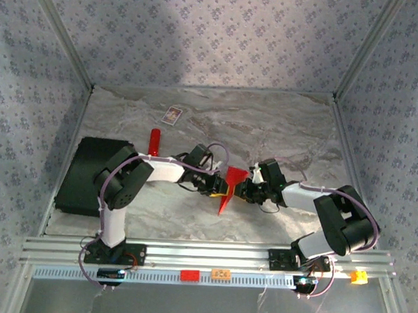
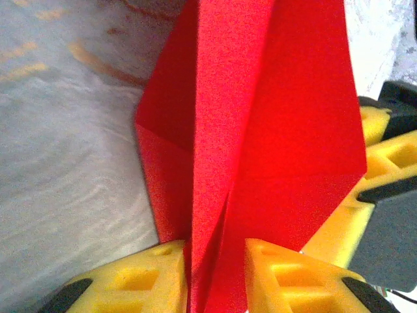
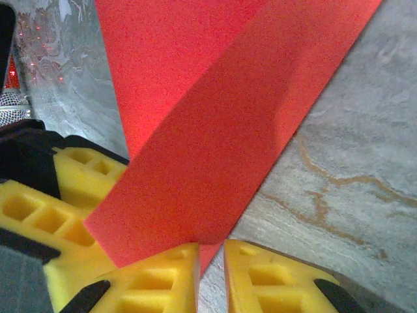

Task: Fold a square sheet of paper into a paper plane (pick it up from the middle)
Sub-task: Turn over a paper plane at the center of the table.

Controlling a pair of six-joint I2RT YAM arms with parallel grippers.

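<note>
Now, risk: we could tear or skew the creased red sheet of paper (image 1: 227,192) if our arms pull unevenly.
Left pincer (image 2: 215,261): part open around the folded spine.
Right pincer (image 3: 210,254): slightly open at its edge.
Paper: between both pincers, over mid counter (image 1: 280,125).
Arms: both bent inward, wrists facing.

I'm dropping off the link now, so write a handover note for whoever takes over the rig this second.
Left gripper: fingers part open around the red paper, which sits between the two grippers over the middle of the table.
Right gripper: fingers nearly closed at the paper's edge; grip unconfirmed.
Done: paper creased narrower, with a point.
Left to do: the remaining folds.
</note>
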